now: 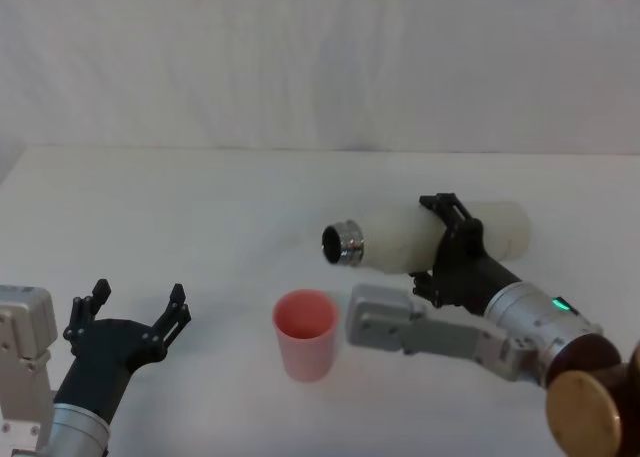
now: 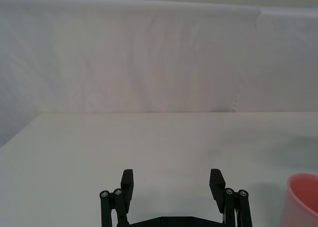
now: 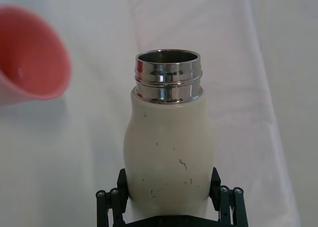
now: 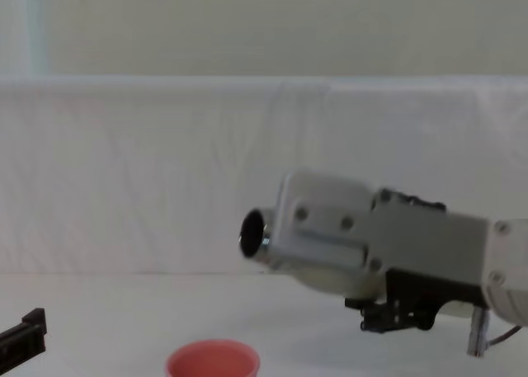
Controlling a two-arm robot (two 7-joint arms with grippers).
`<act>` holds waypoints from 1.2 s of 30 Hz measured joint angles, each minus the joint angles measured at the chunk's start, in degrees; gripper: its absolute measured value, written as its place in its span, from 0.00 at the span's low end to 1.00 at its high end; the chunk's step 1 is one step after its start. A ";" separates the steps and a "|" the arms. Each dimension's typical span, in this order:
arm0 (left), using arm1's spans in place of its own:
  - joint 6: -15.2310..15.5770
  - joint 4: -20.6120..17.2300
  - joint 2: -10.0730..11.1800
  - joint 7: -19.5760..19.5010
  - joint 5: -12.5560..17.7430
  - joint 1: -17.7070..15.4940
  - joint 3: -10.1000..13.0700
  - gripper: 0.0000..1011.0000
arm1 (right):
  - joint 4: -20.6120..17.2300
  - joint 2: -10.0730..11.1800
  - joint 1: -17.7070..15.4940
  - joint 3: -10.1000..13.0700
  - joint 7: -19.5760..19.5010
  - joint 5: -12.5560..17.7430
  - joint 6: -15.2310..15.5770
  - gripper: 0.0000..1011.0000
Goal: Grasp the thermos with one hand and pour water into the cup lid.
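Left gripper (image 1: 138,312): parked low at the robot's left over the white table (image 1: 200,207), fingers spread wide with nothing between them. In the left wrist view the two black fingertips (image 2: 127,179) stand well apart over bare tabletop, and the rim of the cup lid (image 2: 303,199) shows off to one side of them.

Cup lid (image 1: 305,333): a small salmon-pink cup standing upright on the table, mouth up, between the two grippers and nearer the right one. It lies below and slightly to the left of the bottle's mouth, apart from it. In the chest view its rim (image 4: 213,359) sits low, under and to the left of the steel neck.

Right gripper (image 1: 447,249): raised above the table at the robot's right, its black fingers clamped on either side of the thermos (image 1: 420,235). The cream-white bottle is held off the table, tipped to about horizontal, with its open steel neck pointing left toward the cup. In the right wrist view the fingers (image 3: 122,180) press the lower body of the thermos (image 3: 169,157), the uncapped mouth faces away from the gripper, and the cup lid (image 3: 30,60) lies beyond it to one side.
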 joint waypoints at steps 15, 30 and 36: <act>0.00 0.00 0.00 0.00 0.00 0.00 0.00 0.99 | 0.32 -4.33 -4.28 10.66 -3.65 20.01 -4.57 0.95; 0.00 0.00 0.00 0.00 -0.01 0.00 0.00 0.99 | 6.70 -9.61 -3.24 15.79 -4.32 37.33 -8.65 0.95; 0.00 0.00 0.00 0.00 0.00 0.00 0.00 0.99 | 10.21 -11.67 -1.62 16.46 -3.56 43.34 -9.57 0.95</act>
